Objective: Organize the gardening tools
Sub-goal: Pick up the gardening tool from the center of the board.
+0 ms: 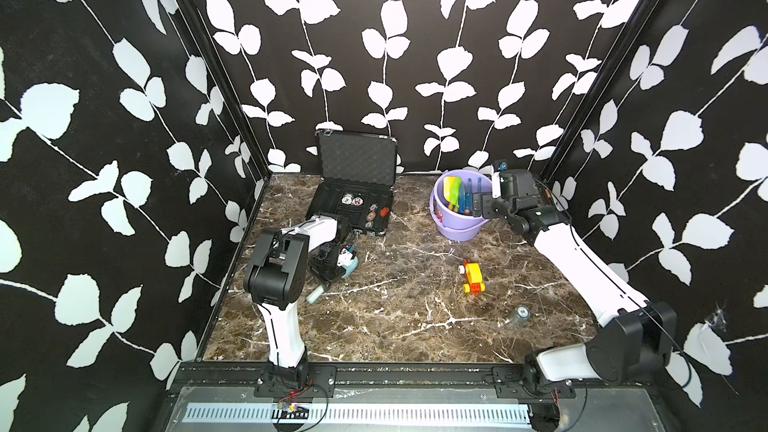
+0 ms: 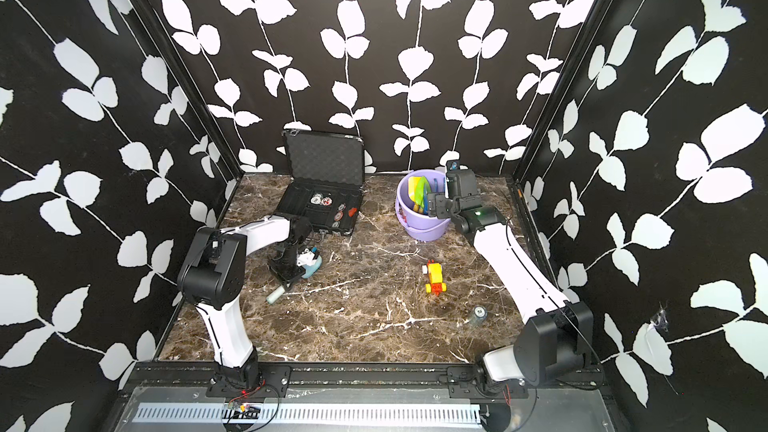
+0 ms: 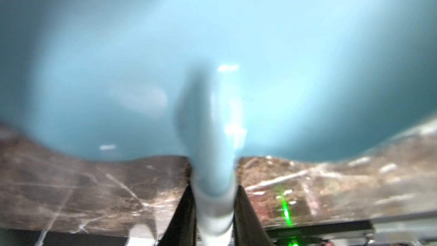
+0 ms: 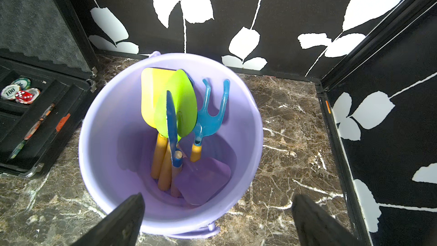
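The left end effector is down low by the left edge of the surface. It is squeezed tight on the stick handle of the light-blue shovel. In the left wrist view its two black fingers press on each side of the handle. The light-blue shovel fills most of that picture and looks blurry. In both top views the blade pokes out toward the middle of the surface, and the handle end points toward the front edge.

The right end effector hangs just over the bucket near the back right corner. Its fingers are far apart and it holds nothing.

Five tools are in the bucket. The yellow shovel, the green shovel, the blue shovel and the fork stand with handles down and lean on the far wall. The purple shovel sits low, with its blade near the bottom.

An open case stands at the back edge, left of the bucket, with chips in it. A toy car sits on the surface, nearer the front than the bucket and well apart from it. A small can sits closer to the front right corner.
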Controlling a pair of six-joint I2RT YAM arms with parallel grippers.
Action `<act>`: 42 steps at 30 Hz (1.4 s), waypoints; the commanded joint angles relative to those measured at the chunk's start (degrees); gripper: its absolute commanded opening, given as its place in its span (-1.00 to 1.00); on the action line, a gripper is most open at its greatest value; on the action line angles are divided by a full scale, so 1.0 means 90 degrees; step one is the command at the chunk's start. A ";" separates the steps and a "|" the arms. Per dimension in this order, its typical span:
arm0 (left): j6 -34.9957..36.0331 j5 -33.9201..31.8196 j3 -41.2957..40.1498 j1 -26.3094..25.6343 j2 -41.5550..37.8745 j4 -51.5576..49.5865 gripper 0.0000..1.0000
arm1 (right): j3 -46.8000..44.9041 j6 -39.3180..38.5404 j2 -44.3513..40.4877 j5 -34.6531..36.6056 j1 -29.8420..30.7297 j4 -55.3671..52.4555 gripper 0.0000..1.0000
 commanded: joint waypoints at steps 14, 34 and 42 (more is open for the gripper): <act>-0.0707 0.0946 0.0850 -0.0339 -0.2655 0.0308 -1.00 | -0.0203 0.0309 -0.0322 -0.0945 -0.0030 0.0610 0.95; -0.2267 0.0184 -0.1282 -0.2981 -0.4306 0.5706 -1.00 | -0.1531 0.1568 -0.2263 -0.3290 -0.0025 0.1336 0.81; -0.2031 0.0818 -0.1341 -0.3336 -0.3282 0.7638 -1.00 | -0.1543 0.1819 -0.2469 -0.3596 -0.0019 0.1154 0.69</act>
